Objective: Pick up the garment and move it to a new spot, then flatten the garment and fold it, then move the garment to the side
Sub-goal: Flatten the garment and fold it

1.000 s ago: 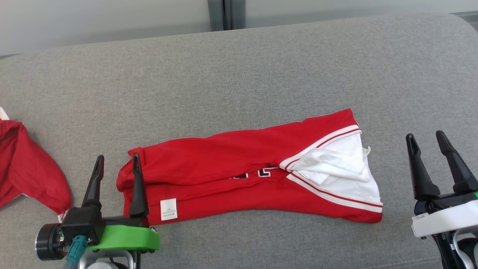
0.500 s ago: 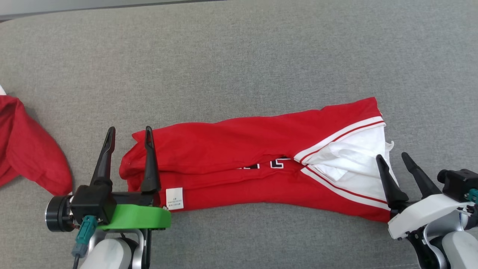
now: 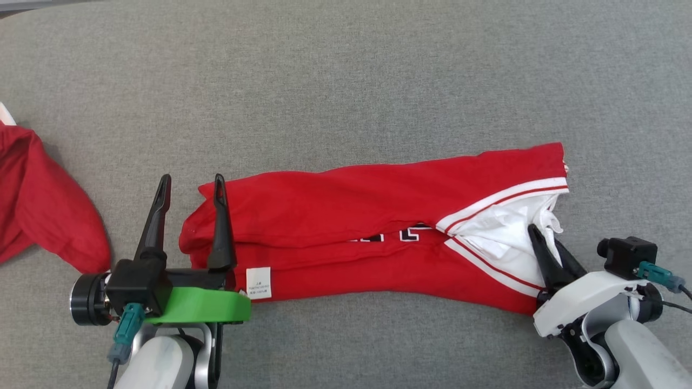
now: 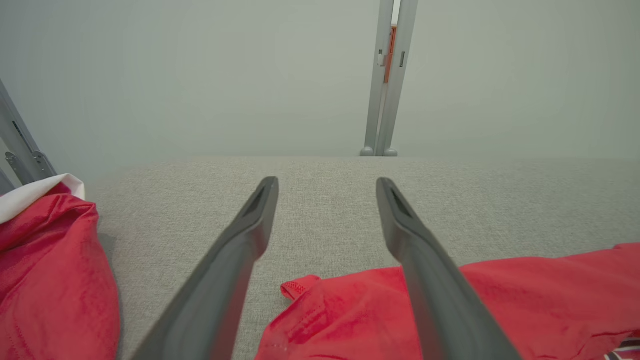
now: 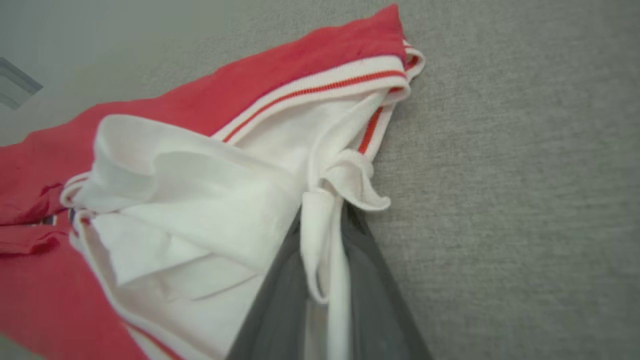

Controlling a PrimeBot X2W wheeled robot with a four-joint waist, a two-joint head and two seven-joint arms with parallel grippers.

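Item one, for your record: the second red cloth garment (image 3: 48, 216) at the left is cut off by the head view's edge, so you cannot tell its kind. Item two: on the red jersey with white striped trim (image 3: 346, 216), the small white sewn label (image 3: 258, 282) bears print too small to read, and the dark chest lettering (image 3: 403, 234) lies mostly under a fold. Item three: the tips of the right gripper (image 5: 325, 215) are buried in that jersey's white cloth, in a blurred right wrist view.
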